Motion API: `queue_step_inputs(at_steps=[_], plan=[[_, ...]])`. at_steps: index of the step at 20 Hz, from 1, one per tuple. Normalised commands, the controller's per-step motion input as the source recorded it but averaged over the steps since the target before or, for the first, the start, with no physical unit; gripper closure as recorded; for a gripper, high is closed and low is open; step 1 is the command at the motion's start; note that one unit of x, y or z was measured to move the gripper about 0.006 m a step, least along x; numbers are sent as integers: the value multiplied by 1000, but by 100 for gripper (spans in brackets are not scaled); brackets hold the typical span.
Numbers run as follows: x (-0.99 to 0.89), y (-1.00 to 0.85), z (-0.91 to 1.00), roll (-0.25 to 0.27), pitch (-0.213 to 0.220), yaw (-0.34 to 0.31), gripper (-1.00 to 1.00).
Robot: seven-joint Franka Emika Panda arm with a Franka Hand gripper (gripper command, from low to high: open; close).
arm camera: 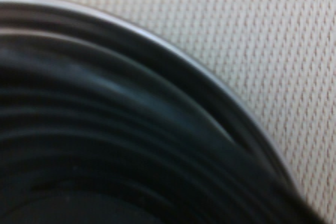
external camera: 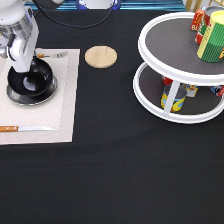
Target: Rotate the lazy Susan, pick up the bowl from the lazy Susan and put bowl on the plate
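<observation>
The glossy black bowl (external camera: 31,80) sits on the black plate (external camera: 22,101), which lies on a pale placemat (external camera: 60,100) at the exterior view's left. My gripper (external camera: 27,65) is directly over the bowl's far rim, right down at it. The wrist view is filled by the bowl (arm camera: 112,150), with a thin bright edge of the plate (arm camera: 196,67) and the placemat (arm camera: 262,60) beside it. The white two-tier lazy Susan (external camera: 175,75) stands at the exterior view's right, with no bowl on it.
Cans (external camera: 212,37) stand on both tiers of the lazy Susan. A round wooden coaster (external camera: 100,56) lies between the placemat and the turntable. A knife (external camera: 25,128) and a fork (external camera: 50,55) lie on the placemat. The table is covered in black cloth (external camera: 115,175).
</observation>
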Motion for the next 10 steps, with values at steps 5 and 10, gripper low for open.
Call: queue_step_inputs(at_steps=[5, 10], plan=[[150, -23, -149, -26, 117, -16, 100], [395, 0, -9, -64, 130, -57, -100]])
